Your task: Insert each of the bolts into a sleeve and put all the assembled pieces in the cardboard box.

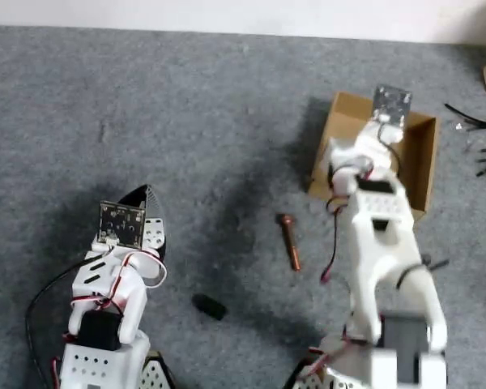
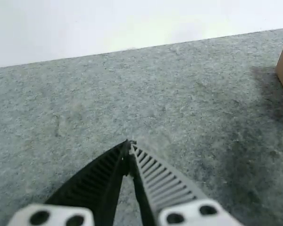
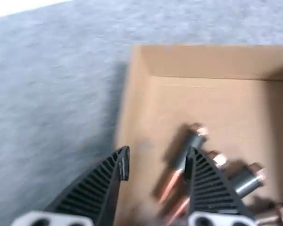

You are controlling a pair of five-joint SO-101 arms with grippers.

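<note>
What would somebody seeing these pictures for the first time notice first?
The right gripper hangs open over the cardboard box, where several sleeved bolts lie. On the grey carpet between the arms, one bare bolt lies beside the box, with a lone black sleeve nearer the left arm. The left gripper is shut, holding nothing.

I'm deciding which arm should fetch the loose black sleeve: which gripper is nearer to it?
Left. The left gripper is a short way up-table from the sleeve; the right gripper hangs over the box, farther off past the bolt.
</note>
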